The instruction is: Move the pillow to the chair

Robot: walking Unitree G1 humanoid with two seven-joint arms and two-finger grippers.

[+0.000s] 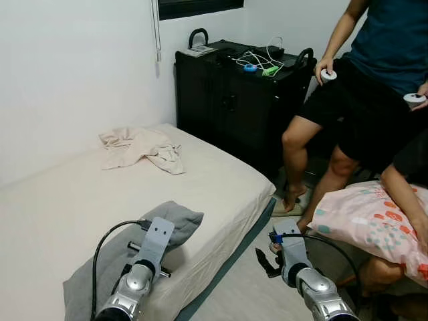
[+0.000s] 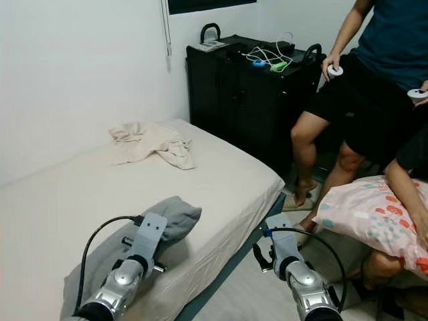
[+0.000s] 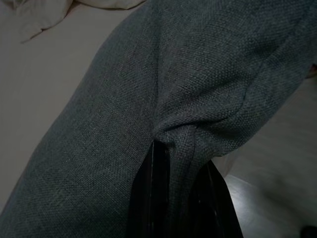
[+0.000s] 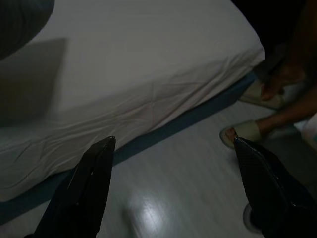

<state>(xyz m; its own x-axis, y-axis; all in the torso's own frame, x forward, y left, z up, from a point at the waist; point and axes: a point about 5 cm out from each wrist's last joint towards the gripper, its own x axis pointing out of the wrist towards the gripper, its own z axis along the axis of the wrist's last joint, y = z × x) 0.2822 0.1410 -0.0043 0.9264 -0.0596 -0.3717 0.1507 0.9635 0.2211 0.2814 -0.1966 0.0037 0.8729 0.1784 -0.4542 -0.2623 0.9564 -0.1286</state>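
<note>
Your bed carries a grey pillow at its near edge, by the foot corner. Your left gripper has its fingers clamped on a fold of that pillow. Your right gripper hangs wide apart over the floor beside the bed.
</note>
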